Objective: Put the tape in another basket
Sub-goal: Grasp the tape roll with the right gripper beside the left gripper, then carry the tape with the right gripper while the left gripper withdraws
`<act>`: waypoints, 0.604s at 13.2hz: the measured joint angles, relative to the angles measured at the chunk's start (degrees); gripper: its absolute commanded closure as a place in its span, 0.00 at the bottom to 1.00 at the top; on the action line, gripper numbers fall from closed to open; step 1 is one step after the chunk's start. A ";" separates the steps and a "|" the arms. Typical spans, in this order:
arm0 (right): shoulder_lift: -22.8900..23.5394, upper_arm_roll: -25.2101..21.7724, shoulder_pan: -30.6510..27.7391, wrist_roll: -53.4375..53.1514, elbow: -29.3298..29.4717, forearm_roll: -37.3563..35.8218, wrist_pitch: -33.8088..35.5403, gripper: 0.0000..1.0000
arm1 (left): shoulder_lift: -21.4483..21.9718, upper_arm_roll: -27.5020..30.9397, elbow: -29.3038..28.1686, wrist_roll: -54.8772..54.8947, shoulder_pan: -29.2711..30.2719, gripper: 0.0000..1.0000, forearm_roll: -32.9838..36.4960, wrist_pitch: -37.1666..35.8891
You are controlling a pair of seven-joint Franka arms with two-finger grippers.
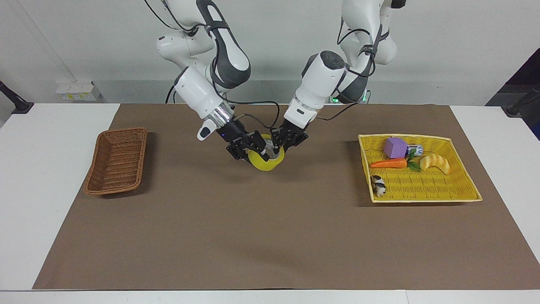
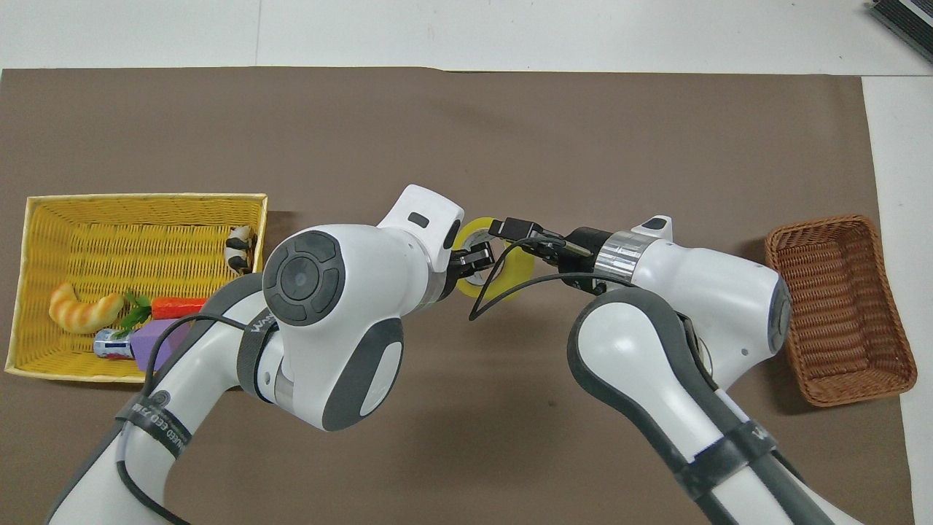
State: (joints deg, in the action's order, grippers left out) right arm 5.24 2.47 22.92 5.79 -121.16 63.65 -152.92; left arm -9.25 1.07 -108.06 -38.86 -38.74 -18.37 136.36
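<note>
Facing camera: the basket (image 1: 116, 162) lies at nine o'clock from my right gripper (image 1: 253, 150), which clamps the tape (image 1: 265, 164) above the brown mat (image 1: 270, 236). The left gripper (image 1: 279, 145) meets the roll from two o'clock; its hold I cannot tell.

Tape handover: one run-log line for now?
phase: handover | tape: between both hands | left hand: at tape's core | right hand: at tape's rim | brown basket: tape not yet in
</note>
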 measured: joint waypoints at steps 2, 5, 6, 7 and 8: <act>0.02 -0.02 -0.02 0.00 0.01 -0.03 0.24 1.00 | 0.05 0.40 0.01 0.17 0.04 0.00 0.12 0.01; 0.10 -0.05 -0.05 0.00 0.02 -0.45 1.35 1.00 | 0.14 0.66 0.17 0.26 0.05 0.00 0.12 0.01; 0.13 -0.14 -0.19 0.00 0.01 -0.63 1.75 1.00 | 0.20 0.85 0.24 0.28 0.06 0.00 0.17 0.01; 0.14 -0.19 -0.46 0.00 0.01 -0.93 2.20 1.00 | 0.26 1.12 0.30 0.30 0.17 0.00 0.25 0.03; 0.14 -0.19 -0.84 0.00 0.01 -1.27 2.35 1.00 | 0.35 1.46 0.37 0.62 0.61 0.00 0.60 0.04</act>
State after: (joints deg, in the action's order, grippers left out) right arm 5.38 2.28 22.08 5.79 -121.14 62.38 -150.57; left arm -8.90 2.52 -107.69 -38.24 -38.14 -17.77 136.39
